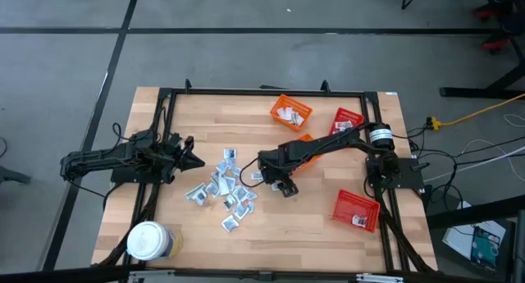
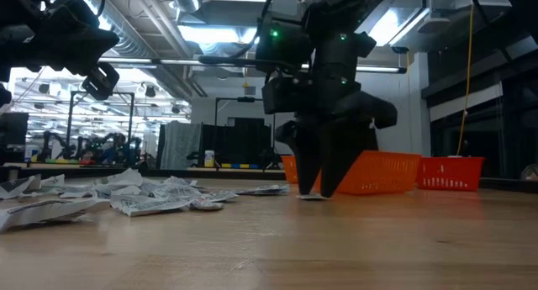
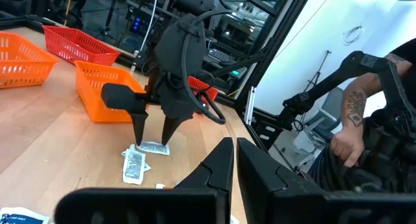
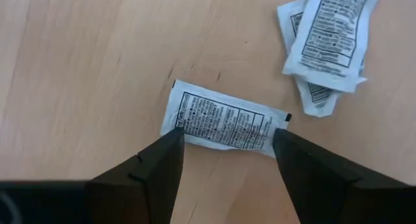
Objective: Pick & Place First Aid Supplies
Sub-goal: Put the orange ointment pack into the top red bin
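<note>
Several first aid supplies, small silvery-white sachets, lie in a loose heap on the wooden table left of centre. One sachet lies flat by itself, with two more close by. My right gripper points down over that single sachet, open, one fingertip at each of its short ends. In the low view the right gripper reaches down to the tabletop. My left gripper waits shut and level at the table's left side, holding nothing. My right gripper comes at the lone sachet from above, its fingers over the sachet's two short ends, in line with its length. The sachet lies flat on the table. Whether the fingertips touch it I cannot tell.
An orange basket with a few sachets stands at the far edge, and another orange basket sits just beyond my right gripper. Red baskets stand at the far right and near right. A white-lidded jar stands at the near left corner. A person's arm shows beyond the table.
</note>
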`<act>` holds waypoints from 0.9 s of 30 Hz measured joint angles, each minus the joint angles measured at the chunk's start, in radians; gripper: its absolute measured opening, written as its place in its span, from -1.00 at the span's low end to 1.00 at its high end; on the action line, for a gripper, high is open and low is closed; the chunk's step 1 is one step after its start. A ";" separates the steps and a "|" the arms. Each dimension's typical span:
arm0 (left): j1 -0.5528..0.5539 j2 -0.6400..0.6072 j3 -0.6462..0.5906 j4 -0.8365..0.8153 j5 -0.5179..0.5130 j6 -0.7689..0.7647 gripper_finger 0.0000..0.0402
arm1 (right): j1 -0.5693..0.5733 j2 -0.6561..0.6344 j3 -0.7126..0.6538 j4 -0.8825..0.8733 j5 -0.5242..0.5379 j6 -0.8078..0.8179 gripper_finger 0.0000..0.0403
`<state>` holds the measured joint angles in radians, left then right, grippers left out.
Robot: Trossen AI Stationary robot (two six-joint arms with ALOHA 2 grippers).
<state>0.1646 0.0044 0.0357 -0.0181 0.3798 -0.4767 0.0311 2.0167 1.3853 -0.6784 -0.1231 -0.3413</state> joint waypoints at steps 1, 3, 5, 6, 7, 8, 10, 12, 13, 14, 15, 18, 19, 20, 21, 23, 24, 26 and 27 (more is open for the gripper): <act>0.000 0.000 0.000 0.000 0.000 0.000 -0.92 | 0.000 0.000 0.004 -0.004 0.001 0.007 0.18; 0.000 0.000 0.000 0.000 0.000 0.000 -0.92 | 0.000 0.000 0.022 -0.027 0.003 0.010 0.18; 0.000 0.000 0.000 0.000 0.000 0.000 -0.92 | 0.000 0.000 0.044 -0.024 0.011 0.011 0.18; 0.000 0.000 0.000 0.000 0.000 0.000 -0.92 | 0.000 0.000 0.053 -0.020 0.023 0.011 0.18; 0.000 0.000 0.000 0.000 0.000 0.000 -0.92 | 0.000 0.000 0.059 -0.017 0.037 0.012 0.18; 0.000 0.000 0.000 0.000 0.000 0.000 -0.92 | 0.000 0.000 0.061 -0.016 0.048 0.012 0.18; 0.000 0.000 0.000 0.000 0.000 0.000 -0.92 | -0.001 0.000 0.060 -0.013 0.060 0.012 0.18; 0.000 0.000 0.000 0.000 0.000 0.000 -0.92 | 0.000 0.000 0.054 0.004 0.060 0.005 0.18; 0.000 0.000 0.000 0.000 0.000 0.000 -0.92 | 0.000 0.000 0.049 0.010 0.060 0.003 0.18; 0.000 0.000 0.000 0.000 0.000 0.000 -0.92 | 0.000 0.000 0.045 0.007 0.056 0.002 0.18; 0.000 0.000 0.000 0.000 0.000 0.000 -0.92 | 0.000 0.000 0.042 0.004 0.046 0.002 0.18; 0.000 0.000 0.000 0.000 0.000 0.000 -0.92 | 0.000 0.000 0.021 0.038 0.037 0.001 0.18; 0.000 0.000 0.000 0.000 0.000 0.000 -0.92 | 0.000 0.000 0.009 0.057 0.038 0.001 0.18; 0.000 0.000 0.000 0.000 0.000 0.000 -0.92 | 0.000 0.000 -0.005 0.076 0.038 0.002 0.18; 0.000 0.000 0.000 0.000 0.000 0.000 -0.92 | 0.000 -0.001 -0.015 0.090 0.042 0.001 0.18; 0.000 0.000 0.000 0.000 0.000 0.000 -0.92 | 0.000 -0.003 -0.027 0.104 0.051 0.002 0.19; 0.000 0.000 0.000 0.000 0.000 0.000 -0.92 | 0.000 -0.005 -0.033 0.107 0.053 0.002 0.19; 0.000 0.000 0.000 0.000 0.000 0.000 -0.92 | 0.000 -0.006 -0.044 0.116 0.054 0.002 0.19; 0.000 0.000 0.000 0.000 0.000 0.000 -0.92 | 0.000 -0.006 -0.047 0.116 0.054 0.002 0.19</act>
<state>0.1645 0.0044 0.0359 -0.0183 0.3794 -0.4767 0.0307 2.0102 1.3384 -0.5621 -0.0692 -0.3393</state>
